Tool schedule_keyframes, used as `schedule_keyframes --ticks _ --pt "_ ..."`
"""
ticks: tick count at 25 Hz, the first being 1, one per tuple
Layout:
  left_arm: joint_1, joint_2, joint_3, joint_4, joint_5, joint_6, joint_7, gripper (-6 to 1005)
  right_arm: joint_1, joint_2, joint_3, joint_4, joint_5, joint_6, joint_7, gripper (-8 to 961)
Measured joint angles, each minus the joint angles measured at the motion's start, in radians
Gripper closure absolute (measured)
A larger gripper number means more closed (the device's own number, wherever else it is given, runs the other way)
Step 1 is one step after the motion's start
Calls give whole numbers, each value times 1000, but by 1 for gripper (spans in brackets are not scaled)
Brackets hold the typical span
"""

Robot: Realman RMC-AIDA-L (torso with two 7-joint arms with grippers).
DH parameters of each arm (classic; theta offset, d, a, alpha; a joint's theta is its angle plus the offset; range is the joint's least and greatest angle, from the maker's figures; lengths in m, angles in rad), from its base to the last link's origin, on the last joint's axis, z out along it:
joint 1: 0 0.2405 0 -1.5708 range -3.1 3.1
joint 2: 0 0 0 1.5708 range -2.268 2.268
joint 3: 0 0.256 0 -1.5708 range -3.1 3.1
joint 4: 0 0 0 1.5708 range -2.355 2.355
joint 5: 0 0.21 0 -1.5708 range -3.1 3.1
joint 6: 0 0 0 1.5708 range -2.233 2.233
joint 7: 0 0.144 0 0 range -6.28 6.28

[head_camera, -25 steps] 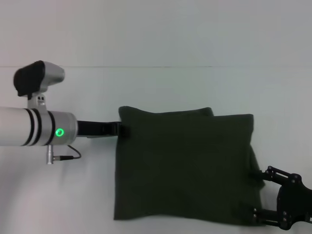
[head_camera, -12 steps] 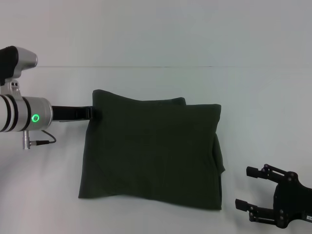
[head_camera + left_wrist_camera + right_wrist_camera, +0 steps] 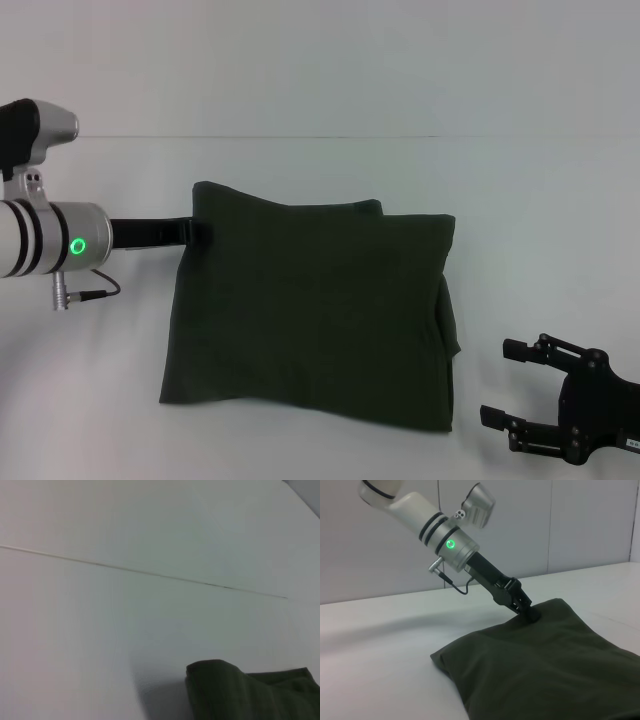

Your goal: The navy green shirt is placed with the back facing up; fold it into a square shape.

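Observation:
The navy green shirt (image 3: 310, 315) lies folded into a rough square on the white table, plain side up, with a loose flap hanging out at its right edge. My left gripper (image 3: 200, 232) is at the shirt's far left corner, shut on the cloth there. The right wrist view shows that same left gripper (image 3: 531, 614) with its tips pinched into the corner of the shirt (image 3: 545, 665). My right gripper (image 3: 505, 382) hovers open near the table's front right, a little way off the shirt's right edge. In the left wrist view only a corner of the shirt (image 3: 240, 690) shows.
The white table (image 3: 320, 180) spreads out on all sides of the shirt, with a thin seam line (image 3: 300, 137) running across it behind the cloth. A pale wall (image 3: 570, 525) stands beyond the table.
Over the last second the left gripper dragged the shirt to the left, and the right gripper came off the shirt's right edge. Since half a second ago almost nothing has moved.

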Motion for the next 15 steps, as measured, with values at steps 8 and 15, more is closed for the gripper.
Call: schedule_keyframes --ticks 8,15 --pt "90 -46 -2 147 -5 7 42 837 3 0 1 0 2 0 0 89" --pt "165 -50 -78 266 -29 221 172 593 7 -1 2 0 37 -2 0 88"
